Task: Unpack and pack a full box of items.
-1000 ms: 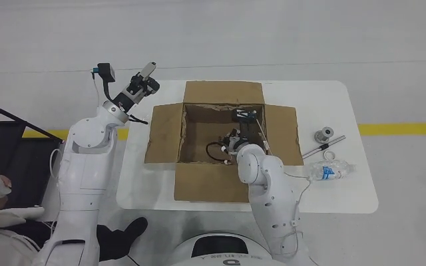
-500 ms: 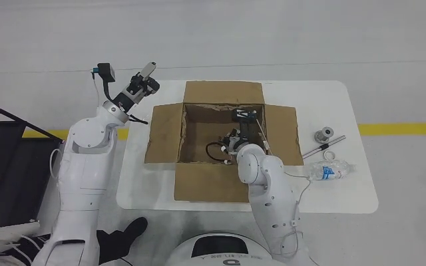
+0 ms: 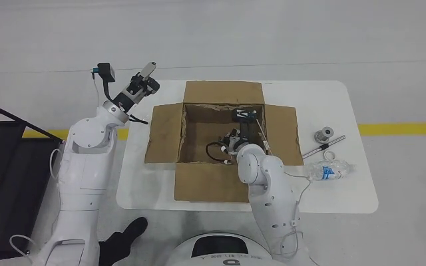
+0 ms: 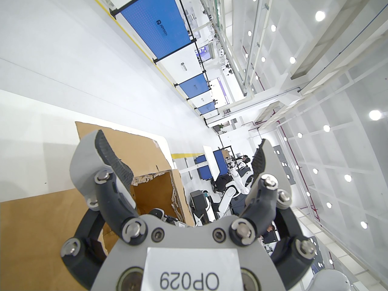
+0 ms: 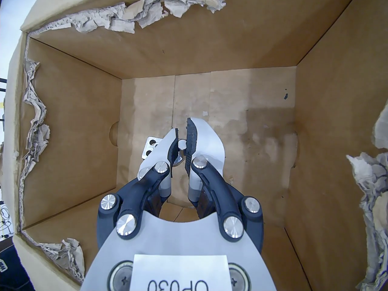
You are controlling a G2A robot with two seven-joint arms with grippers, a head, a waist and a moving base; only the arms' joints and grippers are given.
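The cardboard box (image 3: pixel 223 92) was found standing open at the middle of the white desk (image 3: pixel 313 100), its four flaps folded outward and their inner edges torn and ragged. The right gripper (image 5: pixel 181 128) was lowered inside the box (image 5: pixel 75 122), pointing down at the floor. Its fingers were pinched together on a small metal fitting (image 5: pixel 150 147). A round stud of the fitting was seen clamped between the pads, and a flat plate with holes projected sideways past one finger. The rest of the fitting was hidden behind the fingers, so its long axis could not be established. Whether it rested on the box floor could not be determined.

The left gripper (image 4: pixel 181 140) was held raised beyond the box's left flap, near the desk's far left corner (image 3: pixel 148 73), directed away from the robot. Its fingers were spread wide with nothing between them.

To the right of the box, a plastic bottle (image 3: pixel 329 171) was noted lying on its side, with a thin metal rod (image 3: pixel 324 146) lying aslant just beyond it.
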